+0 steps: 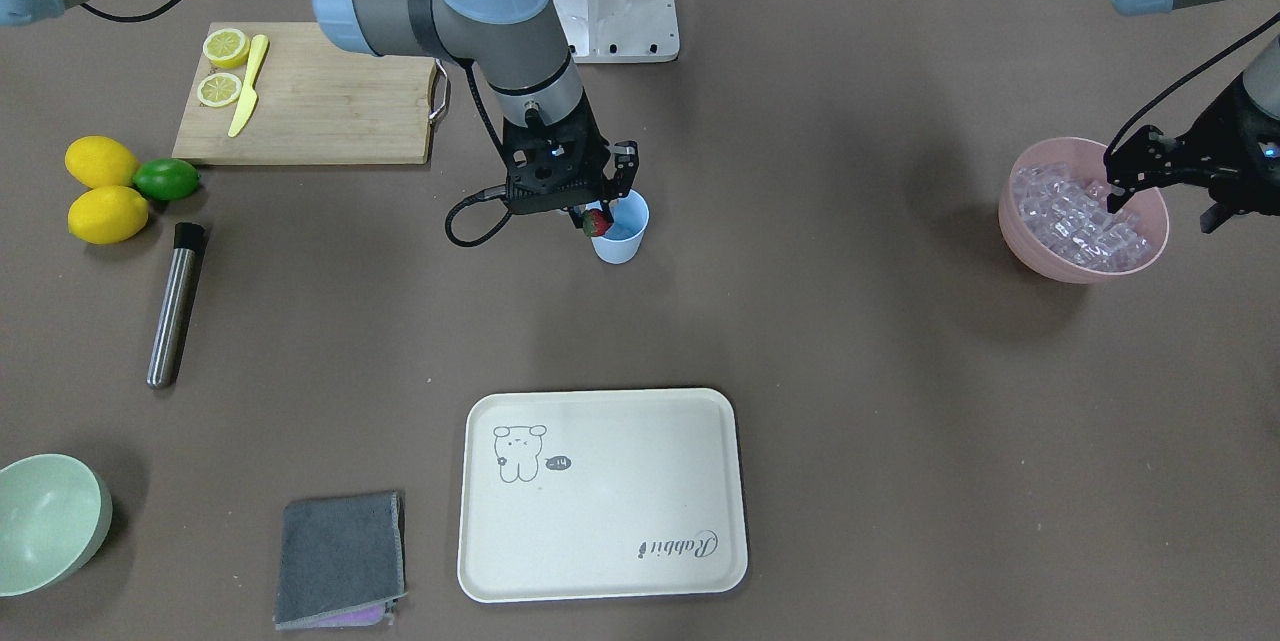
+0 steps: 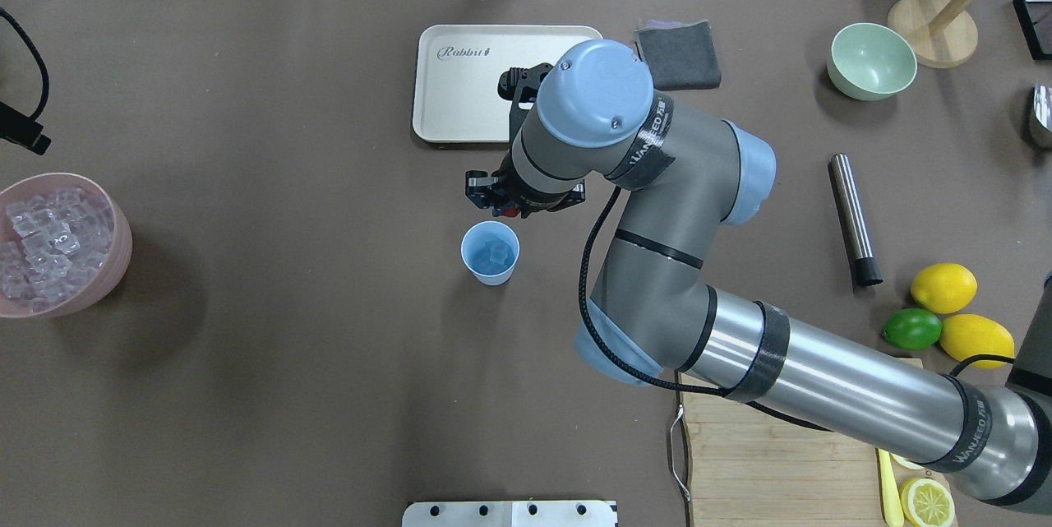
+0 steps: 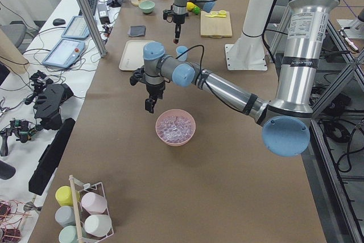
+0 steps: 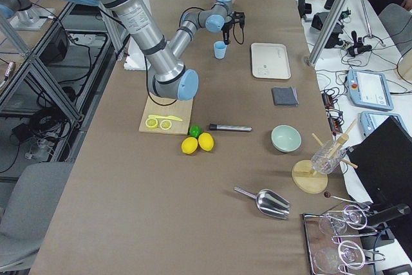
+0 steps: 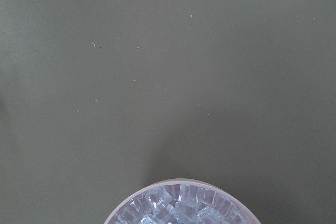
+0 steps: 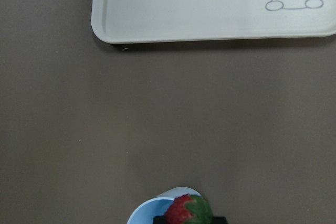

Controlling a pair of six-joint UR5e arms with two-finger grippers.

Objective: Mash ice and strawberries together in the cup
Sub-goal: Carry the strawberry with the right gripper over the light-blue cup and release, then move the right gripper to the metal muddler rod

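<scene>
The light-blue cup stands mid-table; in the overhead view ice cubes lie in it. My right gripper is shut on the red strawberry and holds it just above the cup's rim. The right wrist view shows the strawberry over the cup's edge. More ice fills a pink bowl at the table's end. My left gripper hangs open and empty over that bowl. The left wrist view shows the bowl's ice.
A cream tray lies in front of the cup, a grey cloth beside it. A steel muddler, two lemons, a lime, a cutting board with lemon halves and a pale-green bowl are on the right arm's side.
</scene>
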